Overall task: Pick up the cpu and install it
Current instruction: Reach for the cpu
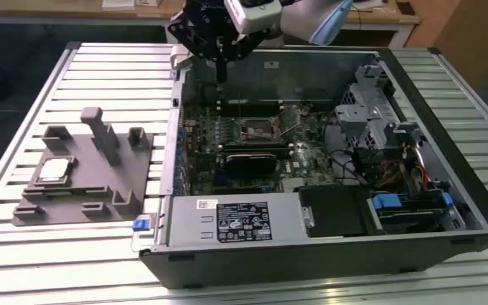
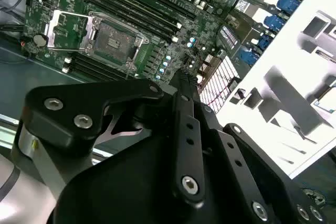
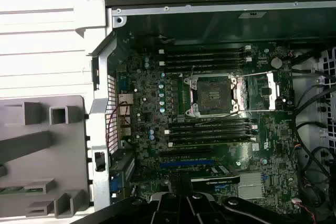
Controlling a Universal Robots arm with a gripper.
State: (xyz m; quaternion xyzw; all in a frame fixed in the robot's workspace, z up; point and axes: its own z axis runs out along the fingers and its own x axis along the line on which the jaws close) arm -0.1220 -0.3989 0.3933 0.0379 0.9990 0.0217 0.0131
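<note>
Currently I see the gripper [image 1: 221, 75] hovering over the open computer case [image 1: 312, 254], fingers pressed together, holding nothing. The cpu [image 1: 55, 169] lies on the grey fixture plate [image 1: 100, 190], well apart, toward the exterior view's left.

Arm [image 1: 312, 19] high, hand [image 1: 221, 77] pointing down, fingers [image 2: 185, 85] together

Open computer case, looked down on from over the motherboard.
The motherboard [image 3: 152, 103] lies inside the case [image 3: 210, 24]. Its processor socket [image 3: 212, 94] is uncovered and the metal load plate [image 3: 260, 94] is swung open just beside it. Memory slots [image 3: 210, 128] flank the socket on two sides. Outside the case wall, a grey fixture plate [image 3: 47, 150] rests on the slatted table [image 3: 47, 40]. The gripper [image 3: 184, 205] hangs high over the case.
</note>
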